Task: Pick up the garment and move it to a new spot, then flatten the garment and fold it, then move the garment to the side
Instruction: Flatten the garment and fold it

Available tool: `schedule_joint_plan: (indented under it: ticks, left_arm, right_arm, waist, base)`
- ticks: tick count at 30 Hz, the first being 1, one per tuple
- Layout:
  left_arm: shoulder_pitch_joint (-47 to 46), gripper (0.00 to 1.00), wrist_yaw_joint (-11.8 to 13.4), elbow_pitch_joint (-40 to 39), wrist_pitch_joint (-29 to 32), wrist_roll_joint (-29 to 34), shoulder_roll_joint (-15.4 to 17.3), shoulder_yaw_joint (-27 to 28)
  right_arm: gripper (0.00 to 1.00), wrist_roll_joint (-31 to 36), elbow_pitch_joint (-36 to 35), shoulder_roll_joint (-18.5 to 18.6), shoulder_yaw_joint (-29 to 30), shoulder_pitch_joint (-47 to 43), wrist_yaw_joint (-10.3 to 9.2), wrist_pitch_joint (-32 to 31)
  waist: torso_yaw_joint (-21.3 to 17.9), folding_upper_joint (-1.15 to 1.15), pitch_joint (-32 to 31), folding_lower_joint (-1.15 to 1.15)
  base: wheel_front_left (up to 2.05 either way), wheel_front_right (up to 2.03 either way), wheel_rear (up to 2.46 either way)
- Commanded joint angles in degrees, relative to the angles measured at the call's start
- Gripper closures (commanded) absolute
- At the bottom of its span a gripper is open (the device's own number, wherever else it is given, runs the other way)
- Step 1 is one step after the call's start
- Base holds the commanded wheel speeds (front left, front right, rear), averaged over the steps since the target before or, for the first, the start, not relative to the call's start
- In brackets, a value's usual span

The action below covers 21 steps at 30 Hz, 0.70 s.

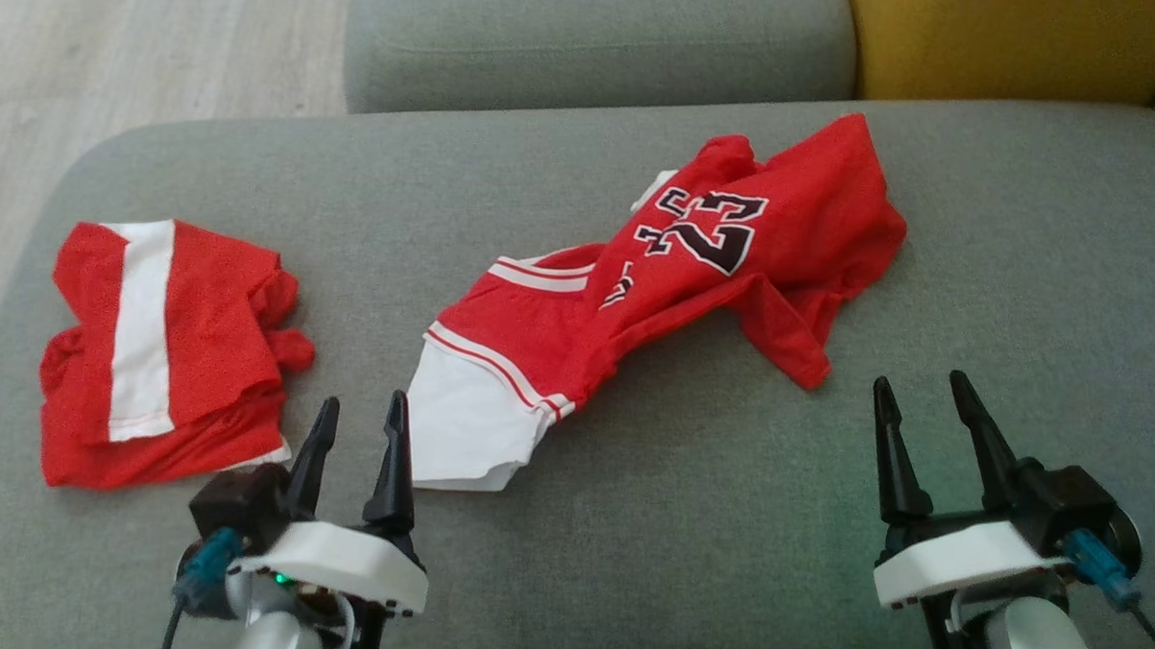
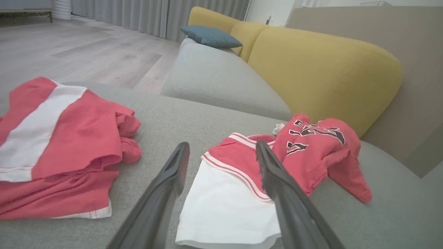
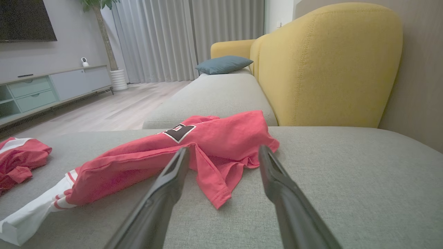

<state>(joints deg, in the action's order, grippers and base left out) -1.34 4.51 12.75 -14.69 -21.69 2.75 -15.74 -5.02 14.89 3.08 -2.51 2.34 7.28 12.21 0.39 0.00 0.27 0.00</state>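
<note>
Bare sofa [image 1: 723, 560] at near edge and right of jersey [image 1: 695, 271]: open. Grey lane between jersey and folded red pile [image 1: 164, 348]: passable, likely narrow. Yellow backrest [image 1: 1010, 42] walls far right corner.

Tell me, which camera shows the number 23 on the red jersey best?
The head view: it looks down on the number 23, so both digits read clearly on the crumpled jersey. The left wrist view sees it slanted and squashed by folds; the right wrist view catches part of one digit.
</note>
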Motion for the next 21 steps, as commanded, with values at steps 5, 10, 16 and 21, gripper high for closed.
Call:
schedule_joint_plan:
  ticks: [5,10,16,21]
  left_arm:
    - [-3.4,0.0,0.0,2.4,-0.3,1.3,0.1,1.6]
    - [-5.9,0.0,1.8,12.5,0.6,3.7,0.9,1.2]
    - [-9.8,0.0,2.8,22.9,2.6,4.7,2.0,0.8]
    - [-11.7,0.0,2.8,27.6,1.7,4.3,2.2,1.2]
  right_arm:
    - [0.0,-1.3,-3.3,-0.2,-1.3,2.7,0.21,0.9]
    - [0.0,-1.3,-3.5,-0.2,-0.9,3.1,0.21,0.5]
    - [0.0,-1.3,-3.7,-0.2,-0.7,3.7,0.21,0.3]
    - [0.0,-1.7,-3.2,-0.2,-0.5,3.8,0.21,0.3]
  waist:
    - [-1.8,0.0,1.7,0.0]
    - [-3.1,0.0,2.9,0.0]
    - [-4.8,0.0,4.4,0.0]
    - [-5.6,0.0,4.9,0.0]
  base:
    - [0.0,0.0,0.0]
    - [0.0,0.0,0.0]
    - [0.0,0.0,0.0]
    - [0.0,0.0,0.0]
